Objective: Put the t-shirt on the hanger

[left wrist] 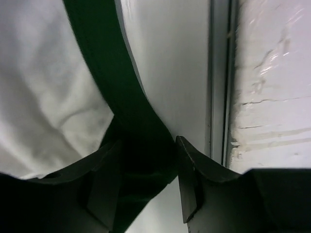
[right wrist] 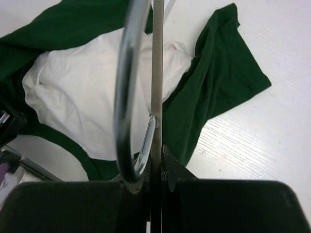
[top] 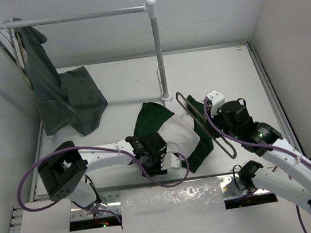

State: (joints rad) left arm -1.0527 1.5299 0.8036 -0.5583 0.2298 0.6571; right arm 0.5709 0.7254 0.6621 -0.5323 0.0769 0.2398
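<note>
T-shirt (top: pixel 176 137) lies crumpled on tabletop (top: pixel 224 72), not yet on hanger (top: pixel 203 124). Right tool (right wrist: pixel 158 155) is clamped on hanger. Left tool (left wrist: pixel 148 143) straddles the shirt's green edge, grip unclear. Threading all remains.

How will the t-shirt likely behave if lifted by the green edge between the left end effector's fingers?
Probably floppy: the t-shirt lies crumpled and folded over itself, so it should sag from the left end effector. Likely light, since the cloth looks thin where it bunches there. It is unlikely to roll or tip.
</note>
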